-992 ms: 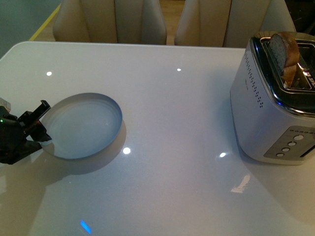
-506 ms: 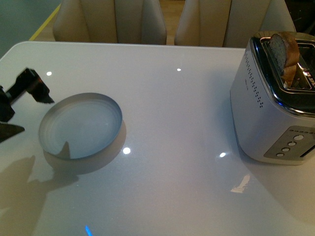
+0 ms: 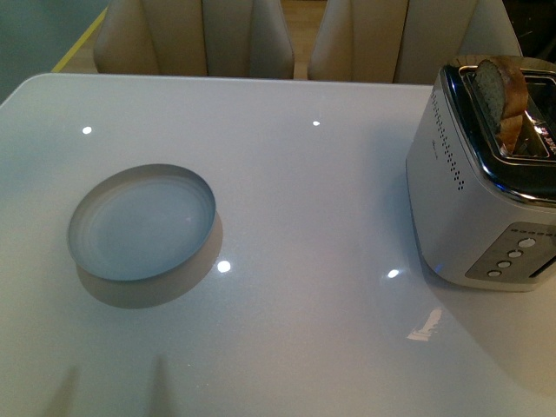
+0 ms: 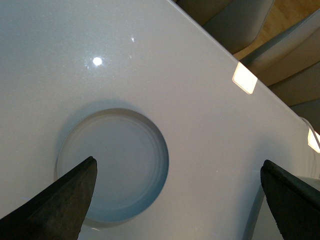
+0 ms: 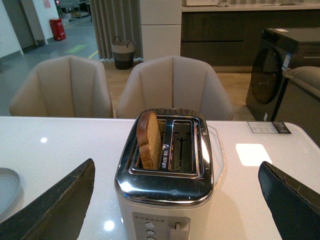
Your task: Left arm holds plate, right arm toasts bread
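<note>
The pale blue-grey plate [image 3: 142, 221] lies empty on the white table, left of centre; it also shows in the left wrist view [image 4: 114, 162]. The bread [image 3: 502, 97] stands upright in one slot of the silver toaster [image 3: 473, 187] at the right edge, sticking up above the slot; the right wrist view shows the bread [image 5: 149, 139] in the toaster [image 5: 167, 177]. My left gripper [image 4: 177, 192] is open and empty, high above the plate; it is out of the front view. My right gripper [image 5: 177, 197] is open and empty, facing the toaster from its button side.
Beige chairs [image 3: 195, 35] stand behind the table's far edge. A second toaster slot [image 5: 181, 145] is empty. The toaster's buttons [image 3: 512, 254] and lever [image 5: 175, 231] face the near side. The plate's edge shows at the left in the right wrist view [image 5: 7, 187].
My left gripper was at the plate's left rim, then rose and left the front view. The plate stayed on the table. Bread and toaster have not moved.
</note>
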Controlling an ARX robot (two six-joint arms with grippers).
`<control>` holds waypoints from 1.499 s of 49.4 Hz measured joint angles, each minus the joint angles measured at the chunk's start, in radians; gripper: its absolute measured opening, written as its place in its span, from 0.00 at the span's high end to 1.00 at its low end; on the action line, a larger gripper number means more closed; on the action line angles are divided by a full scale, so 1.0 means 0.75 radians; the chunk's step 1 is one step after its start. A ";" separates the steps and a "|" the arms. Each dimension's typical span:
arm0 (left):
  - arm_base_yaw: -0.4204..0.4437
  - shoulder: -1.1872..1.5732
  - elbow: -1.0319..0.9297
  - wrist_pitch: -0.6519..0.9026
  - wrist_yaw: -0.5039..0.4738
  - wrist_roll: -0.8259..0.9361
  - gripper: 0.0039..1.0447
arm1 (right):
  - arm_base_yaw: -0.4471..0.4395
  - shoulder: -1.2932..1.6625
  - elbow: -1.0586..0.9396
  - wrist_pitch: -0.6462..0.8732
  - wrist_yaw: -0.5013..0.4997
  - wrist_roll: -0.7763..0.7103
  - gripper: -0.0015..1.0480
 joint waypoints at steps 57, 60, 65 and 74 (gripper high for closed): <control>0.066 -0.936 -1.315 1.358 -0.097 0.792 0.97 | 0.000 0.000 0.000 0.000 0.001 0.001 0.09; 0.066 -1.011 -1.343 1.315 -0.097 0.792 0.97 | 0.000 0.000 0.000 0.000 0.001 0.001 0.09; 0.066 -1.078 -1.406 1.332 -0.097 0.793 0.97 | 0.000 0.000 0.000 0.000 0.001 0.001 0.09; 0.066 -1.198 -1.448 1.219 -0.097 0.794 0.97 | 0.000 0.000 0.000 0.000 0.001 0.001 0.09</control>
